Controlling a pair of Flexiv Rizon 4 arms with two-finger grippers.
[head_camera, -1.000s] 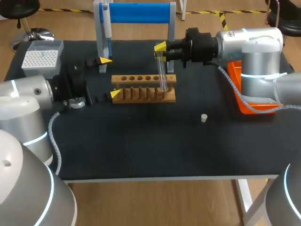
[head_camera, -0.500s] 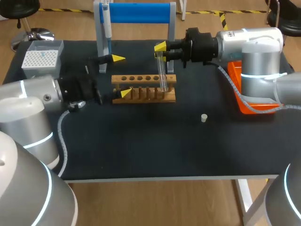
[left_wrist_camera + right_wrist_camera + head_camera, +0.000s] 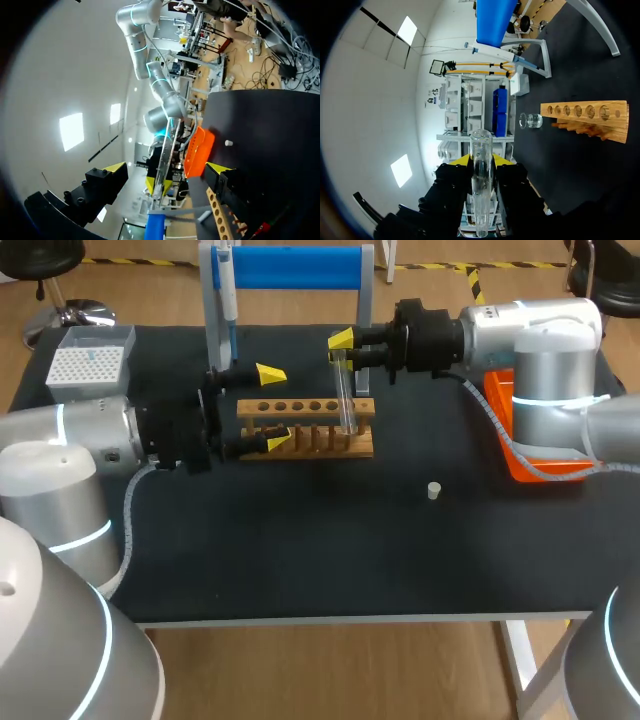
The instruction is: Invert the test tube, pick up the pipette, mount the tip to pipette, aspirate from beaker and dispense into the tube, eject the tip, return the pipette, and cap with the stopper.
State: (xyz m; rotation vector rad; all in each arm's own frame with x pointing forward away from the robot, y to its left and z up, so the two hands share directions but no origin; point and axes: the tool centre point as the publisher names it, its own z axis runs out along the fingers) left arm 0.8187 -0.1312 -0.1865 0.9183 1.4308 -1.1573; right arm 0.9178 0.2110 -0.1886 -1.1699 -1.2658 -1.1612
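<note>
Left gripper (image 3: 274, 408) advanced to rack (image 3: 352, 446); test tube (image 3: 346, 395) clamped.

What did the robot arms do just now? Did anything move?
The left gripper slid sideways to the wooden rack, fingers open. The right gripper kept holding the test tube about level at the rack's other end. The stopper stayed put.

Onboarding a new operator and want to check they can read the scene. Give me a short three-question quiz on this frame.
1. True or false: the right hand is shut on the test tube.
2. Where is the stopper? A: in the test tube. B: loose on the table. C: in the right hand.
3. Is the left hand open or shut?

Key: 1 true; 2 B; 3 open.
</note>
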